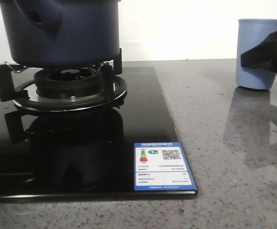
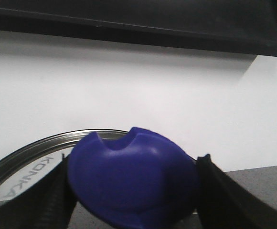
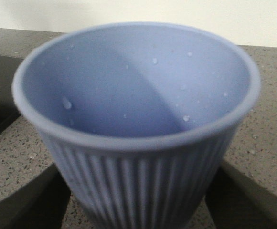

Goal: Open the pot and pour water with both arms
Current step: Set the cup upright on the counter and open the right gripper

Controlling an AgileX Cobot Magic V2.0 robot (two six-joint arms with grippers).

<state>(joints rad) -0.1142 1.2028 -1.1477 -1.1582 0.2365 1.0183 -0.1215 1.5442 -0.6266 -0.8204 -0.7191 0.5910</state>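
Pot (image 1: 62, 33) on gas burner (image 1: 69, 86), well apart from right gripper (image 1: 265, 53).
Left gripper (image 2: 131, 191) grasps blue lid knob (image 2: 131, 179); right gripper grasps the cup (image 3: 138, 119), holding only droplets.

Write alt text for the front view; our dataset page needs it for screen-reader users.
A dark blue pot sits on a gas burner of a black glass stove. At right, a black gripper grips a pale blue ribbed cup standing on the grey counter.

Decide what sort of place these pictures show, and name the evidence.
Probably a kitchen worktop: a black glass gas hob with a burner carries a navy pot, set into a speckled stone counter.
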